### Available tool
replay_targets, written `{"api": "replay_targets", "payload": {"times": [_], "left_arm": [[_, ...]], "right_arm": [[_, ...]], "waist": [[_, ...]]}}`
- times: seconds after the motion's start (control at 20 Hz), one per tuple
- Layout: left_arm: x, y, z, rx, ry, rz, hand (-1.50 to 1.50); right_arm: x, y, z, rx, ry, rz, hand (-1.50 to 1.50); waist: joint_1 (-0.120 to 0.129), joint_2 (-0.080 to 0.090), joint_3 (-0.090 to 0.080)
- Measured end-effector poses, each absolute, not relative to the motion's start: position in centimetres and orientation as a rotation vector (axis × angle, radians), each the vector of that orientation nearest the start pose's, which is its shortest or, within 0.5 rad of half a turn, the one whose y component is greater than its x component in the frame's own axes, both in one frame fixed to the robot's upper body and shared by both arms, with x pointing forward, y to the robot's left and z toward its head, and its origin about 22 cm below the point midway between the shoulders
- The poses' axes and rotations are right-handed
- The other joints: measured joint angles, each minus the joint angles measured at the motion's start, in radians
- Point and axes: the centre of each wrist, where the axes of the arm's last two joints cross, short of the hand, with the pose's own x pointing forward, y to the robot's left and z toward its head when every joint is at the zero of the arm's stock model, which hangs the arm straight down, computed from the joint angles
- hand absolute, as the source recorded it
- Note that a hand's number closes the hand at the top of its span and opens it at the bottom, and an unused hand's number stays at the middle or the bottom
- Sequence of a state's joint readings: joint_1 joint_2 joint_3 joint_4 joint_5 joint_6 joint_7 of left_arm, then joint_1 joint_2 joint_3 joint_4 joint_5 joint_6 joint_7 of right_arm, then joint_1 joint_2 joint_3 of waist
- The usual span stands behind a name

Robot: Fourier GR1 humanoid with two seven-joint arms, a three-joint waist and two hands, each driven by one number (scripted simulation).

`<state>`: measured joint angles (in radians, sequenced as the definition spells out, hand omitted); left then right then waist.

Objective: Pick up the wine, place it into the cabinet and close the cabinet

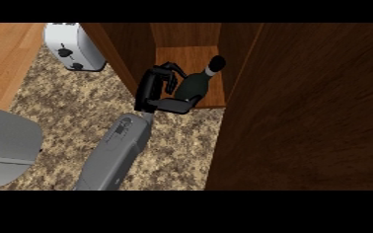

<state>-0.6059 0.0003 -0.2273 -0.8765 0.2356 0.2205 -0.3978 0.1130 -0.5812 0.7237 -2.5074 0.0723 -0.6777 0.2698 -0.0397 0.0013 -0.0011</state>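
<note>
The cabinet [131,49] is standing at the back of the bench [65,103], its open compartment facing forward. The toaster [73,47] is sitting on the bench just left of the cabinet. The wine [195,84] is sitting inside the compartment, over the front part of the shelf [186,54], with the left hand [153,89] wrapping it from the left. The cabinet door [306,108] is standing open at the right, reaching forward.

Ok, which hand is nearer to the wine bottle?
Left. The left hand is curled round the wine bottle from its left side, at the open front of the cabinet. The right hand is out of view, so its position can't be told.
</note>
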Motion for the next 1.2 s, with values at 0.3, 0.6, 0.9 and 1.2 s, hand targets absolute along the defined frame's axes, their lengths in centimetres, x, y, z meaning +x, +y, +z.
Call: {"api": "replay_targets", "payload": {"times": [0.3, 0.6, 0.9, 1.2], "left_arm": [[37.7, 10.3, 0.4, -0.165, -1.764, -0.108, 1.5], [39.1, 9.7, 0.5, -0.101, -1.74, -0.129, 1.5], [40.4, 9.5, 0.9, 0.005, -1.689, -0.158, 1.5], [41.2, 9.9, 1.1, 0.027, -1.654, -0.088, 1.5]], "right_arm": [[10.2, -17.6, 16.3, 0.11, -1.934, 0.182, -1.5], [10.1, -17.6, 16.1, 0.127, -1.943, 0.184, -1.5], [10.1, -17.6, 16.0, 0.14, -1.952, 0.189, -1.5], [10.0, -17.7, 15.9, 0.146, -1.96, 0.194, -1.5]], "waist": [[-0.01, 0.004, 0.0], [-0.026, 0.007, 0.0], [-0.041, 0.013, 0.0], [-0.055, 0.019, 0.0]]}}
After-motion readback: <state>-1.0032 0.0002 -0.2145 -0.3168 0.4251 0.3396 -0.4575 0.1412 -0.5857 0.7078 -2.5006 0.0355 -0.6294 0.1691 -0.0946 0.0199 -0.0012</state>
